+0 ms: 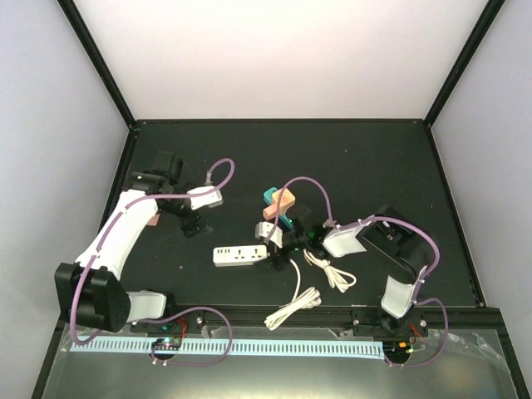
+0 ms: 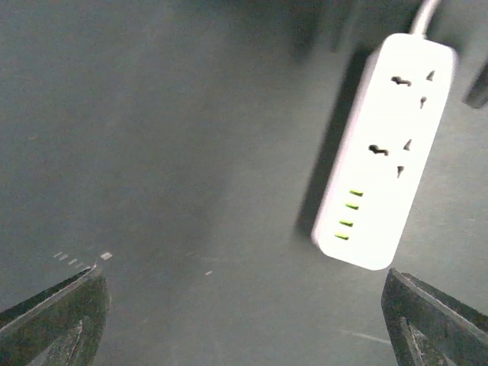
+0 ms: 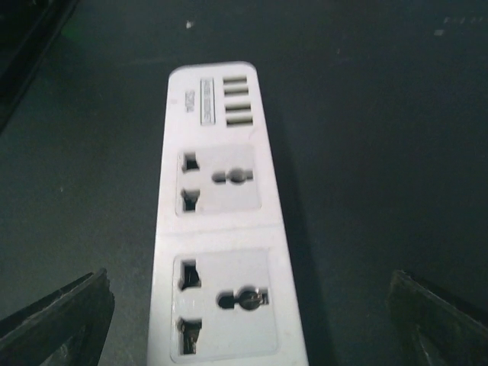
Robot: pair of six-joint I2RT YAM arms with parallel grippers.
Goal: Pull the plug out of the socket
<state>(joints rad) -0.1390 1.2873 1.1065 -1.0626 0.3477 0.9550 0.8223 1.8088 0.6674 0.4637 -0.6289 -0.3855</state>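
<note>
From above, my left claw [image 1: 193,224] reaches out far left; my right claw [image 1: 279,249] bends in at the cable end of the socket strip [image 1: 239,255]. Left wrist: released, strip ahead-right. Right wrist: released, fingers [image 3: 61,320] either side of the strip.

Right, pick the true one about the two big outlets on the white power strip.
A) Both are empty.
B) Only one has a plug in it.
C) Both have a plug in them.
A: both wrist views show the power strip with open holes in each big outlet and no plug seated in either.
</note>
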